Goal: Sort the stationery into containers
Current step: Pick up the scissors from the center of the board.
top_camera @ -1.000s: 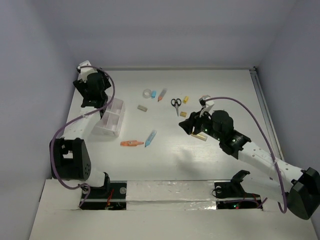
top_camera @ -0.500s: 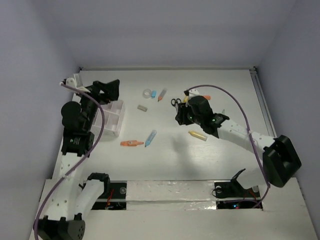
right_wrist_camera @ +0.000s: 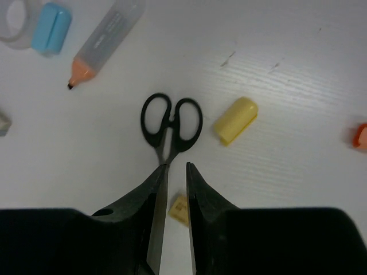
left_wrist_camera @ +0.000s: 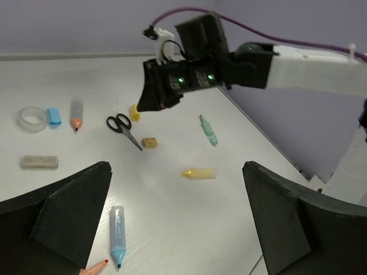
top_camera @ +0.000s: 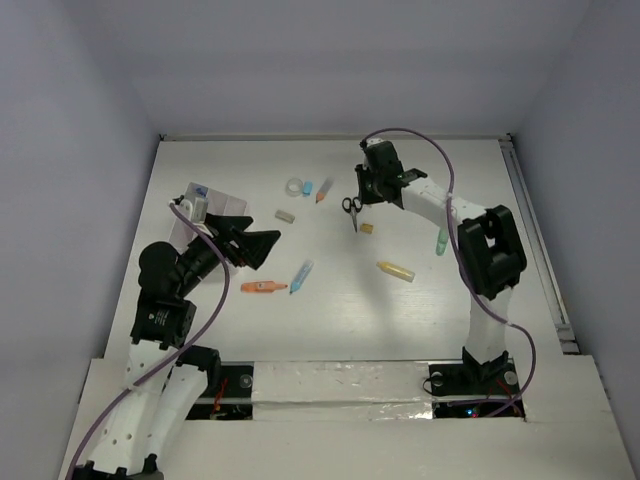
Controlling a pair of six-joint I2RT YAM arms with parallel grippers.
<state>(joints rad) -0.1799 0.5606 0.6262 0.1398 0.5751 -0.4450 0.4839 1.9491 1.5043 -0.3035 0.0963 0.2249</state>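
While the left claw (left_wrist_camera: pixel 178 212) hangs spread wide and empty over the table (top_camera: pixel 450 300), near the white box (top_camera: pixel 225 203), the right claw (right_wrist_camera: pixel 175 166) is pinched to a slim gap over the blades of the black-handled scissors (right_wrist_camera: pixel 170 137). These lie on the table beside a yellow cap (right_wrist_camera: pixel 235 119). The right claw does not grip them.

We look over a white table (top_camera: pixel 330 325) with faint wood grain, enclosed by plain lavender-grey walls (top_camera: pixel 330 60) under soft, even light.
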